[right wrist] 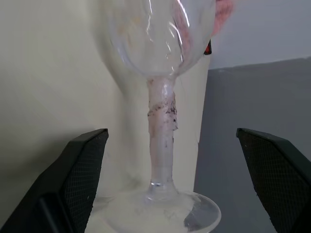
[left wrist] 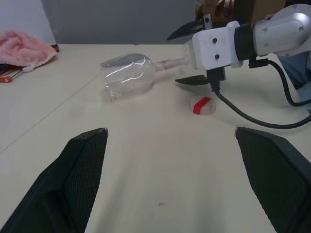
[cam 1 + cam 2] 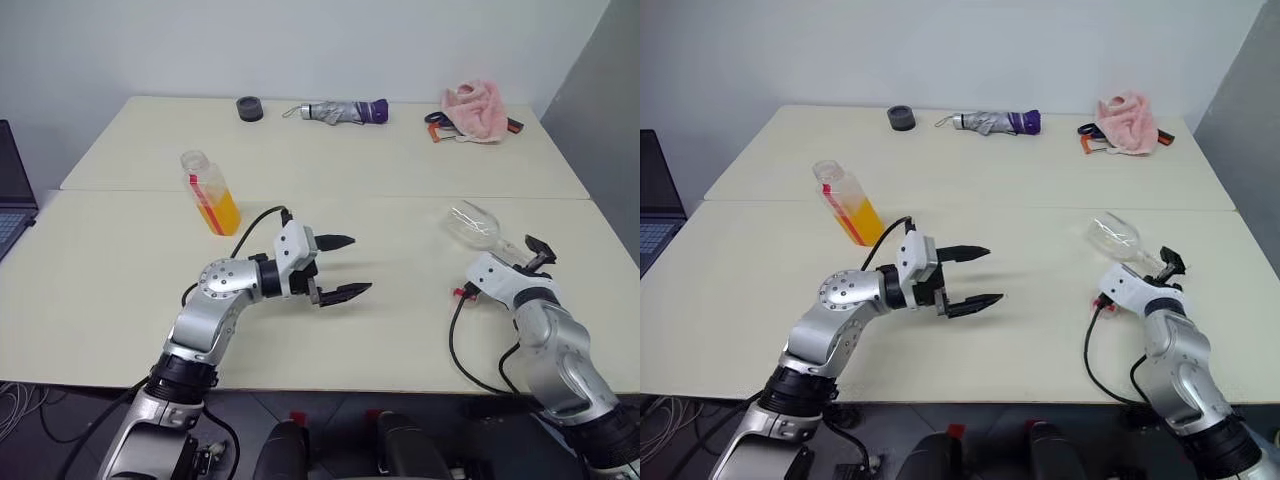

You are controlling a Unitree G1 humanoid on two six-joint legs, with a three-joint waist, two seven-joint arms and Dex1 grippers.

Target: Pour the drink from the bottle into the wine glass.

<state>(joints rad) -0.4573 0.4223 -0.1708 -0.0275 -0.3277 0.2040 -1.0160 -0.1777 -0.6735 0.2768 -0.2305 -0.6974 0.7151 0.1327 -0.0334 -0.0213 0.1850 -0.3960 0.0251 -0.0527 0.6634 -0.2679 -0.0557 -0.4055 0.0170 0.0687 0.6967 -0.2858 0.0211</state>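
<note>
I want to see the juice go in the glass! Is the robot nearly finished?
Not yet. The bottle stands uncapped with orange drink in its lower part; a small red and white cap lies on the table. The wine glass lies on its side, empty, its stem between the right pincer's open fingers. The left pincer is open and empty. Standing the glass up, lifting the bottle and pouring remain.

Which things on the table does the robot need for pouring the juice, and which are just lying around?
For the job:
- bottle, uncapped, holding the orange drink
- wine glass, lying on its side
- small red and white cap, by the glass

Just lying about:
- folded umbrella
- pink cloth
- dark round thing
- laptop
</note>
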